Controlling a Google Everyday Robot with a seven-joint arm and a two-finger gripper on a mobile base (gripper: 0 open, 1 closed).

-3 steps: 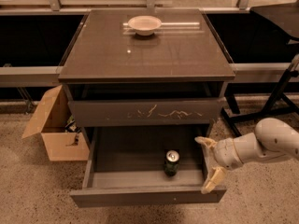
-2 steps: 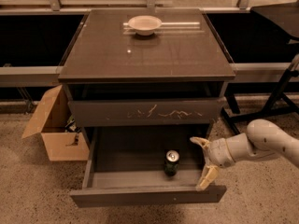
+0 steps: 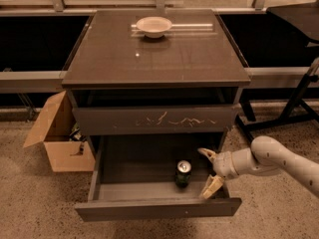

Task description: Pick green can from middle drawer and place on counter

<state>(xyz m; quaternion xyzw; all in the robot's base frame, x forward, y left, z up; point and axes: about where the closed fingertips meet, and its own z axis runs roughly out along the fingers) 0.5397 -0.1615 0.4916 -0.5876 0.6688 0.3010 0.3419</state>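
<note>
Setting: speckled floor, dark cabinet; counter topped by a white bowl near the rear edge. Cardboard box is stood at the cabinet's left.

Middle drawer: pulled out beneath a scratched drawer front.

Green can: dark body, silver top with pull tab; stood upright, long axis vertical, top upward, on the drawer floor near the front, right of centre.

Gripper: held inside the drawer just right of the can, apart from it, fingers spread wide, nothing grasped.
</note>
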